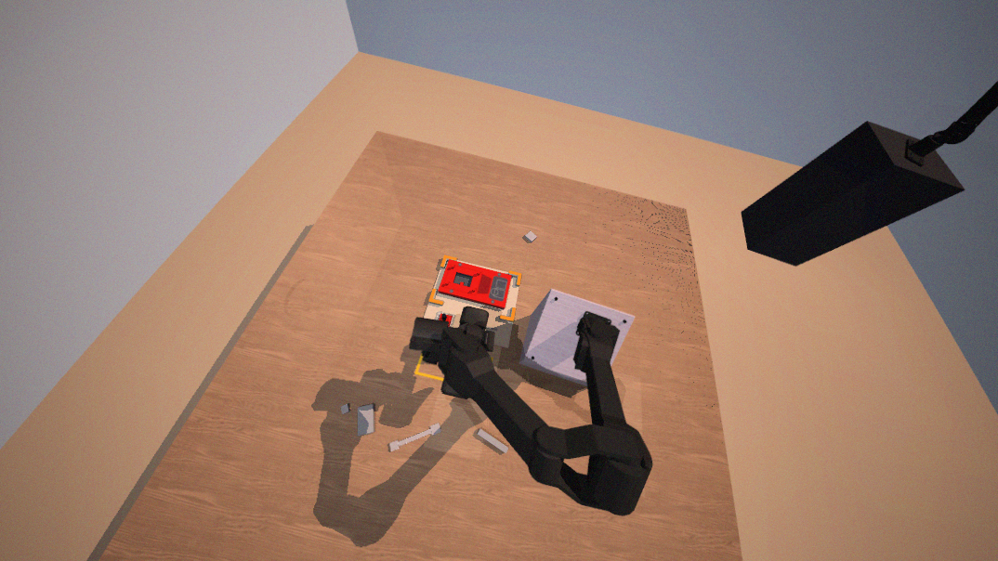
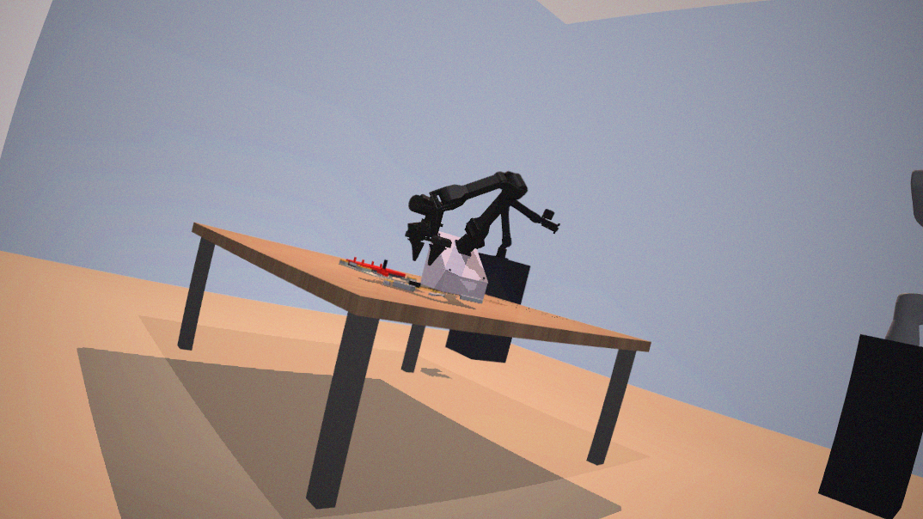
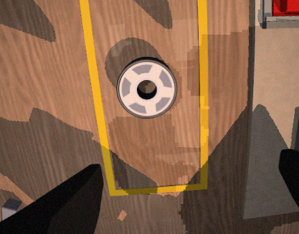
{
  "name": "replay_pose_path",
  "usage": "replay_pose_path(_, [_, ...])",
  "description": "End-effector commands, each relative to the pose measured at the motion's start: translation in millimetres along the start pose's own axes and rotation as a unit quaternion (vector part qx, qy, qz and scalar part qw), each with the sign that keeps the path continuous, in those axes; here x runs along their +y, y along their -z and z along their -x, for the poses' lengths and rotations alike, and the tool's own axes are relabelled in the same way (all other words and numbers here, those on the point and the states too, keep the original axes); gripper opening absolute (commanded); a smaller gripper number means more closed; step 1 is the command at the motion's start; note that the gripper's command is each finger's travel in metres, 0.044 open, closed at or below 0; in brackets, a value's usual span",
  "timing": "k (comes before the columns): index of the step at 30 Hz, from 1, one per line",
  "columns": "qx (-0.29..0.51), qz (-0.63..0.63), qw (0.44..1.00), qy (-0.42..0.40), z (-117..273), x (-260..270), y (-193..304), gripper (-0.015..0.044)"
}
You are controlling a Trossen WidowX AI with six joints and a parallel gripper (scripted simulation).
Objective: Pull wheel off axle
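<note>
The wheel (image 3: 163,91) (image 2: 413,283) lies flat on the table, its white spoked face up, inside the yellow outline (image 3: 92,60) (image 1: 428,376) of the marked area. It touches none of the outline seen in the wrist view. My gripper (image 3: 191,166) (image 2: 424,261) is open and empty, raised above the table and clear of the wheel. In the wrist view both fingertips stand nearer the bottom edge than the wheel. A short black post (image 1: 445,317) (image 2: 385,263), seemingly the bare axle, stands upright on a small red block. The arm hides the wheel in the top view.
A pale board beside the marked area bears a red panel (image 1: 474,284) with orange corner brackets. A lavender block (image 1: 548,327) stands under the arm's base. A grey plate (image 1: 365,419), a bar with wider ends (image 1: 413,437), a short bar (image 1: 492,440) and a small cube (image 1: 530,237) lie on the table.
</note>
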State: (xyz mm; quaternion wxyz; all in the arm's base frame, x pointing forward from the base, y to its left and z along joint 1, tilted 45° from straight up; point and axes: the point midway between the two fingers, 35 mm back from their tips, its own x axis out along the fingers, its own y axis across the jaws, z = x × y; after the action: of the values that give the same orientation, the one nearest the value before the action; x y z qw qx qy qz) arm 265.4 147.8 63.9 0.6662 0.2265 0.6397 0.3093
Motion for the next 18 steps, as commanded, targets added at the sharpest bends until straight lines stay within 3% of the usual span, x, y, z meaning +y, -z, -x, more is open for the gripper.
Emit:
replay_pose_path(1, [0.001, -0.003, 1.000, -0.004, 26, -18, 42, 0.0440])
replay_pose_path(18, [0.001, -0.003, 1.000, -0.006, 33, -22, 59, 0.0440])
